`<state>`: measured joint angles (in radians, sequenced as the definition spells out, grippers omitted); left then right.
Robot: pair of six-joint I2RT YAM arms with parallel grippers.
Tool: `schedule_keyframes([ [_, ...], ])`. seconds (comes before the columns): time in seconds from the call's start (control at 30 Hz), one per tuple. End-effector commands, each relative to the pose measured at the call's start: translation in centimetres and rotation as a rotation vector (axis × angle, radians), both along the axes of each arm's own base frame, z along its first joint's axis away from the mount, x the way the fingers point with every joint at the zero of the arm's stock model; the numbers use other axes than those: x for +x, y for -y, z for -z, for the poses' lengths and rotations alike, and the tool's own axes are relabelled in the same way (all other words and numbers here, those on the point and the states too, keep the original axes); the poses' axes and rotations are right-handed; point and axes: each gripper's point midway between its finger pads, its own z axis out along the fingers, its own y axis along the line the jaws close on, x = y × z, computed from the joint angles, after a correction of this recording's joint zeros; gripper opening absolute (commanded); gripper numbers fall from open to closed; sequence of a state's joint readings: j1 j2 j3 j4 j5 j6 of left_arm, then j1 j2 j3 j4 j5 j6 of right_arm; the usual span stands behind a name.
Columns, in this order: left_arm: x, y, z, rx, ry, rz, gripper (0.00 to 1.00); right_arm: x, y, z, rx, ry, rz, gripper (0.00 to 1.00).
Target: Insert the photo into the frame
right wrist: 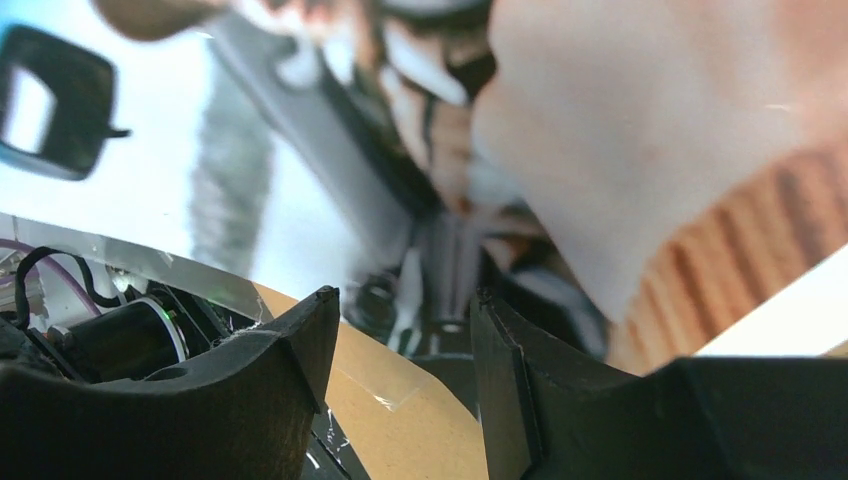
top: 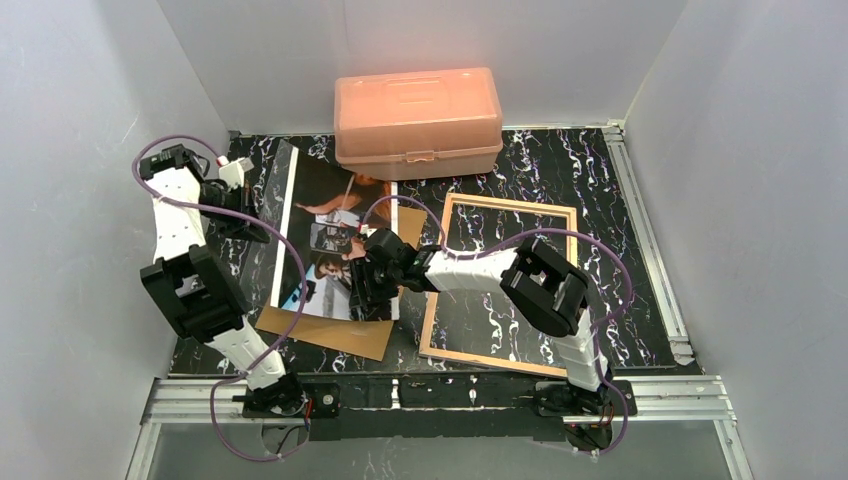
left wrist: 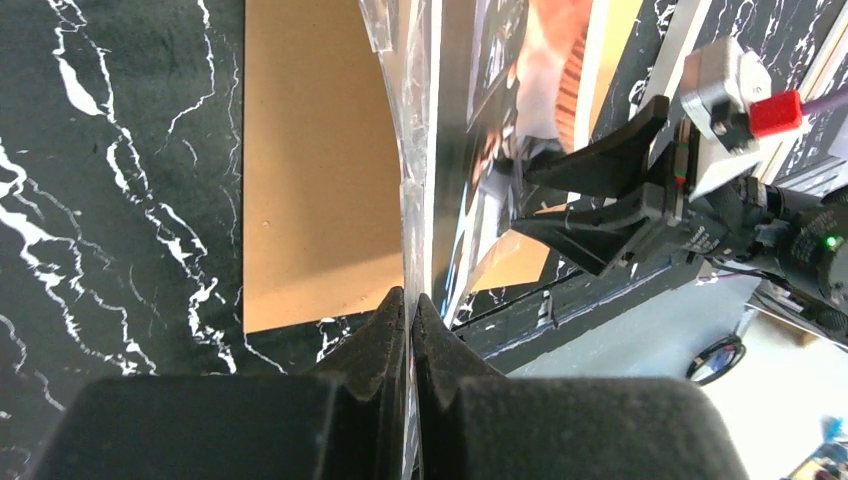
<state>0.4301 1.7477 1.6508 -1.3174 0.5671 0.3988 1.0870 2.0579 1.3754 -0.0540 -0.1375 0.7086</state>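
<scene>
The photo sits left of centre, its left edge raised off the brown backing board. My left gripper is shut on the clear plastic that sticks out past that raised edge. In the left wrist view the jaws pinch a thin sheet seen edge-on, with a clear glossy layer against the photo. My right gripper is open at the photo's lower right part. In its wrist view its jaws stand apart and empty, the photo close in front and the board below. The frame lies tan back up to the right.
An orange plastic box stands at the back, just behind the photo and the frame. White walls close in on the left, right and back. The right gripper also shows in the left wrist view, close beside the lifted photo.
</scene>
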Motion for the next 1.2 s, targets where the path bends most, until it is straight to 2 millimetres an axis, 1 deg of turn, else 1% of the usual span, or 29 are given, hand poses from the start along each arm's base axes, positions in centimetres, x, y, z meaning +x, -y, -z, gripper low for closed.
schedule_keyframes([
  [0.0, -2.2, -0.3, -2.7, 0.067, 0.020, 0.016, 0.00, -1.2, 5.3, 8.0, -0.285, -0.085, 0.029, 0.60],
  [0.1, -2.8, -0.5, -2.8, 0.093, 0.016, 0.022, 0.00, -1.4, 5.8, 8.3, -0.292, -0.087, 0.040, 0.60],
  [0.2, -2.9, -0.8, -4.2, 0.131, 0.048, 0.022, 0.00, -1.4, 6.1, 7.7, -0.281, -0.077, 0.053, 0.61],
  [0.27, -2.7, -1.3, -5.5, 0.164, 0.067, 0.018, 0.00, -1.5, 6.3, 7.6, -0.277, -0.076, 0.055, 0.61],
  [0.37, -2.4, -2.0, -7.9, 0.221, 0.107, 0.008, 0.00, -1.8, 6.4, 7.9, -0.281, -0.088, 0.050, 0.61],
  [0.47, -2.5, -2.3, -9.7, 0.257, 0.142, -0.001, 0.00, -2.1, 6.3, 8.1, -0.272, -0.104, 0.048, 0.61],
  [0.53, -2.7, -2.2, -10.8, 0.267, 0.171, 0.006, 0.00, -2.2, 6.0, 7.6, -0.251, -0.108, 0.043, 0.61],
  [0.6, -2.8, -1.7, -12.1, 0.256, 0.203, 0.016, 0.00, -2.2, 5.2, 6.3, -0.207, -0.102, 0.031, 0.64],
  [0.63, -2.7, -1.5, -13.0, 0.251, 0.225, 0.018, 0.00, -1.8, 4.5, 5.1, -0.177, -0.087, 0.025, 0.67],
  [0.7, -2.6, -1.2, -15.0, 0.256, 0.283, 0.012, 0.00, -1.2, 3.0, 2.5, -0.110, -0.055, 0.012, 0.71],
  [0.83, -2.8, -0.4, -19.5, 0.317, 0.481, 0.022, 0.00, 0.1, 0.5, -2.7, 0.011, 0.009, -0.010, 0.77],
  [0.9, -3.5, 0.6, -21.7, 0.329, 0.587, 0.042, 0.00, 0.6, -0.4, -4.7, 0.070, 0.023, -0.023, 0.80],
  [0.97, -4.3, 1.9, -23.0, 0.317, 0.668, 0.072, 0.00, 0.9, -1.2, -6.5, 0.133, 0.033, -0.039, 0.82],
  [1.0, -4.8, 2.5, -23.5, 0.310, 0.707, 0.086, 0.00, 1.4, -1.4, -7.6, 0.175, 0.043, -0.041, 0.82],
  [1.07, -5.6, 3.8, -24.5, 0.296, 0.780, 0.111, 0.00, 2.3, -1.8, -10.7, 0.306, 0.064, -0.045, 0.84],
  [1.1, -6.1, 4.4, -24.8, 0.285, 0.809, 0.123, 0.00, 3.1, -1.7, -12.5, 0.390, 0.075, -0.037, 0.84],
  [1.13, -6.5, 4.9, -25.2, 0.273, 0.834, 0.133, 0.00, 3.7, -1.0, -13.6, 0.463, 0.077, -0.029, 0.88],
  [1.17, -6.9, 5.5, -25.5, 0.258, 0.853, 0.140, 0.00, 4.4, -0.4, -15.2, 0.543, 0.084, -0.019, 0.90],
])
